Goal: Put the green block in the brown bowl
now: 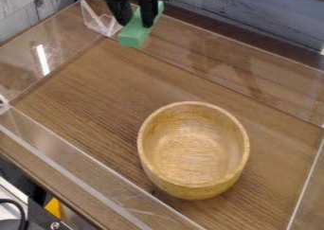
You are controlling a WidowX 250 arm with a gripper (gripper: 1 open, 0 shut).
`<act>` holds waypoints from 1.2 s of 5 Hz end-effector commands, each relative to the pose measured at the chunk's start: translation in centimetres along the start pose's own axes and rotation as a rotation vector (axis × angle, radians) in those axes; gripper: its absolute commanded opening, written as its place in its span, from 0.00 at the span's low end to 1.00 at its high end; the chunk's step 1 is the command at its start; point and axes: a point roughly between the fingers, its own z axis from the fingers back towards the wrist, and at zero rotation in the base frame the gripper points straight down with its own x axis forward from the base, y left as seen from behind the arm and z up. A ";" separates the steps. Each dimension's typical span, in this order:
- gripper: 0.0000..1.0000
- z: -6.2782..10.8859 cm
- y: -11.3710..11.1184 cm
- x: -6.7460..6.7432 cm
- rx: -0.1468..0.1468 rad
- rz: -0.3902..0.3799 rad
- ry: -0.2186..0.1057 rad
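The green block (133,31) hangs high above the table near the top edge of the view, held between my gripper's (136,14) black fingers, which are shut on its upper end. Most of the arm is out of frame above. The brown bowl (192,149) is a round, light wooden bowl with visible grain and nothing inside it. It stands on the table at the lower right, well below and to the right of the block.
The wooden tabletop (101,92) is enclosed by clear plastic walls, with a wall (38,54) at the left and another (76,177) along the front. A light paneled wall runs along the back.
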 end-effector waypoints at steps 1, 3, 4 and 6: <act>0.00 1.2 0.7 1.7 0.007 -0.019 -0.062; 0.00 0.8 2.3 3.2 0.011 -0.024 -0.071; 0.00 0.9 2.6 3.3 0.009 -0.029 -0.071; 0.00 0.9 2.9 3.4 0.000 -0.046 -0.064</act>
